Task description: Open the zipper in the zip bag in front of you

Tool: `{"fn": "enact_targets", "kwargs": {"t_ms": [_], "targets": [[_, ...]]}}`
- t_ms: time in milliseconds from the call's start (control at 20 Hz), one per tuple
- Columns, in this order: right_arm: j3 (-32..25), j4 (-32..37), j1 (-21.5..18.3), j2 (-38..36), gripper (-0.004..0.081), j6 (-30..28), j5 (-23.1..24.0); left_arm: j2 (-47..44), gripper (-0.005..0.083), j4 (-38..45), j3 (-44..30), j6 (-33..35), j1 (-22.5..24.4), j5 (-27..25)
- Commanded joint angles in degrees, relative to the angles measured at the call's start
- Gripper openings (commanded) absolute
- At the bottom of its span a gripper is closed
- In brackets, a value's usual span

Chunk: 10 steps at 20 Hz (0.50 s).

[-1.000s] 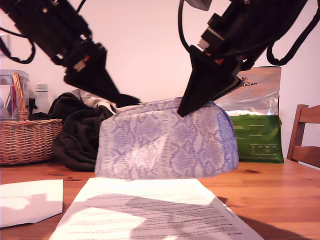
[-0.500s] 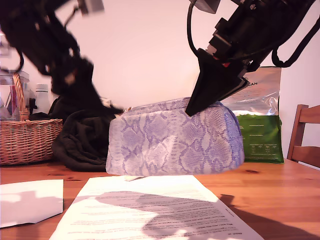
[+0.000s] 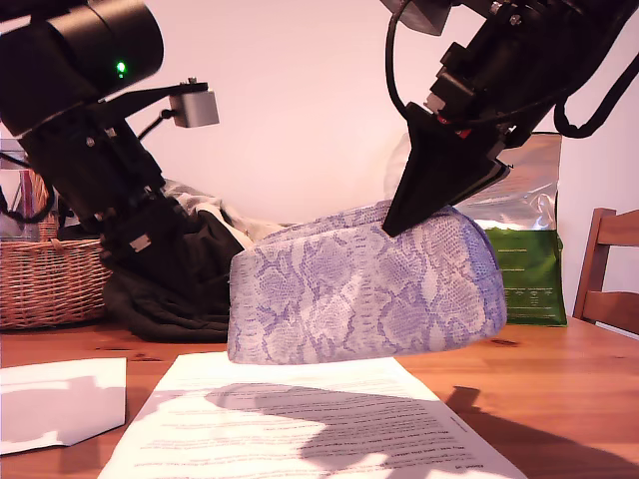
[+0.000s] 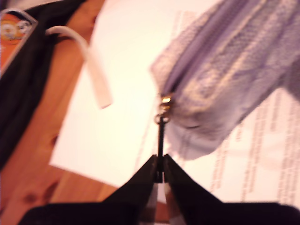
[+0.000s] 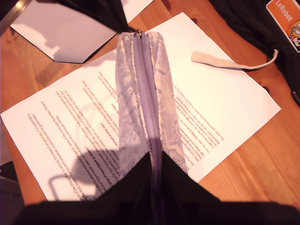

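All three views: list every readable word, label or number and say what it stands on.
"LeRobot": orange card, on dark cloth.
Green-and-silver foil bag: brand name hidden; its small print is unreadable.
Printed sheet: lines of text, too small and blurred.
Snakeskin zip bag: no text.

exterior: low, table-level, near | wrists: downward, close | shared: zip bag

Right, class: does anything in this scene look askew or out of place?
Yes: the zip bag sits tilted, its end toward the exterior view's right lifted off the table, pinched along the top by my second tool. My first tool grips the black pull tab at the other end.
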Motion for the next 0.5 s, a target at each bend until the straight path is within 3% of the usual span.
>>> {"fn": "enact_targets", "kwargs": {"t_ms": [0, 150, 200, 450], "targets": [[0.6, 0.9, -0.3, -0.7, -0.0013, 0.0, -0.4, 0.7, -0.0002, 0.1, -0.4, -0.4, 0.2, 2.1], [0.6, 0.8, -0.4, -0.7, -0.0013, 0.0, -0.4, 0.7, 0.0307, 1.5, -0.4, -0.3, -0.1, 4.6], [0.6, 0.8, -0.3, -0.7, -0.0013, 0.0, -0.4, 0.7, 0.0352, 2.0, -0.4, -0.4, -0.1, 4.5], [0.6, 0.9, -0.4, -0.7, -0.0013, -4.0, -0.4, -1.5, 0.0351, 1.3, -0.4, -1.2, -0.1, 4.3]]}}
